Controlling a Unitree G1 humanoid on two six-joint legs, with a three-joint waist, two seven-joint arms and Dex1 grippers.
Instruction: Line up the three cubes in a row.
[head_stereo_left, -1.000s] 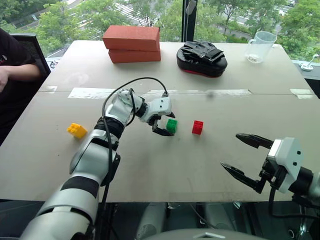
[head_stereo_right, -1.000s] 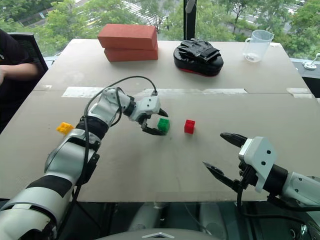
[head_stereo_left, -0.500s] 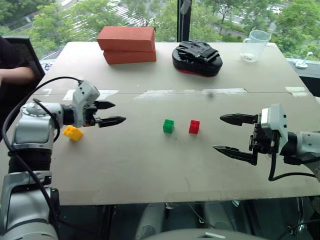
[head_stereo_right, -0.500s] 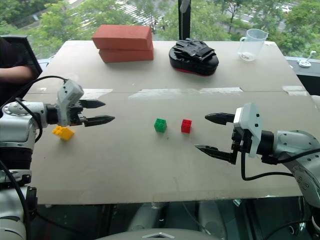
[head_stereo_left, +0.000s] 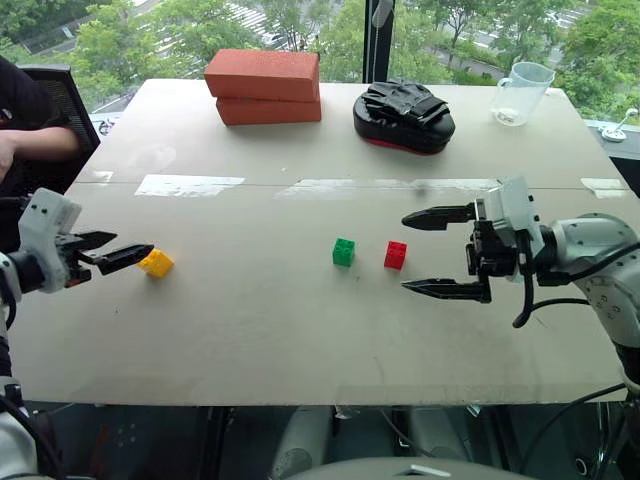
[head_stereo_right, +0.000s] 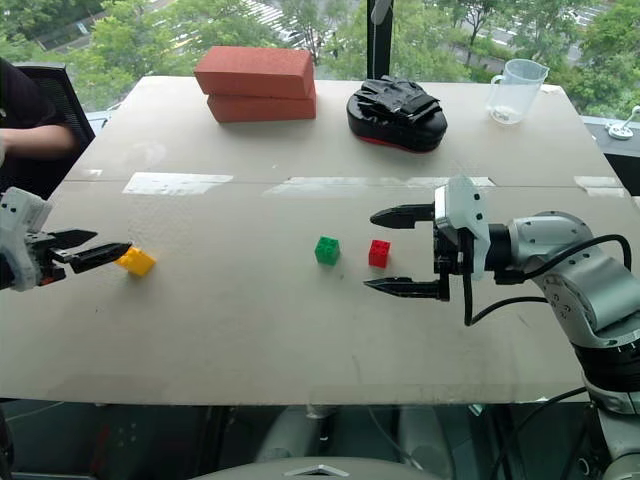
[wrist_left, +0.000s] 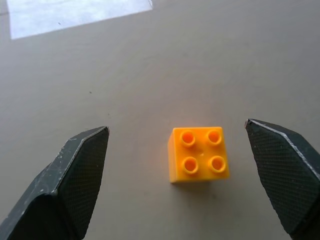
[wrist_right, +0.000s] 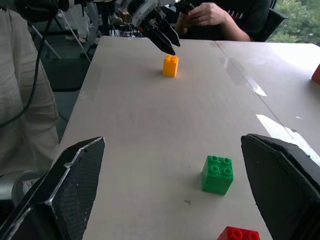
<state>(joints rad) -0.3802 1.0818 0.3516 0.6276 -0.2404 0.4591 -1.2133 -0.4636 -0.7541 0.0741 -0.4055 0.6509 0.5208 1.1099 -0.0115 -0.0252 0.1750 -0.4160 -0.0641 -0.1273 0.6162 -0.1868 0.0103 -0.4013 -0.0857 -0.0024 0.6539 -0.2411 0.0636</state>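
From the head views, the green cube (head_stereo_left: 344, 252) and red cube (head_stereo_left: 395, 255) sit side by side, near but apart, at the middle of the worktop (head_stereo_left: 280, 330). The yellow cube (head_stereo_left: 155, 263) lies well apart from them, out at nine o'clock. The left gripper (head_stereo_left: 118, 249) hovers just beside the yellow cube, fingers spread and empty. The right gripper (head_stereo_left: 425, 252) sits at three o'clock of the red cube, released wide, holding nothing. At twelve o'clock, at the far edge, two large bricks (head_stereo_left: 265, 86) are stacked, with a black pad (head_stereo_left: 404, 117) and a clear jug (head_stereo_left: 521, 93) alongside. A person's arm (head_stereo_left: 35, 143) rests at the far left.

The left wrist view shows the yellow cube upright, studs up, between the spread fingers (wrist_left: 75, 175), untouched.

The right wrist view shows the green cube between the open fingers (wrist_right: 70, 185), the red cube nearer, the yellow one beyond under the left gripper.
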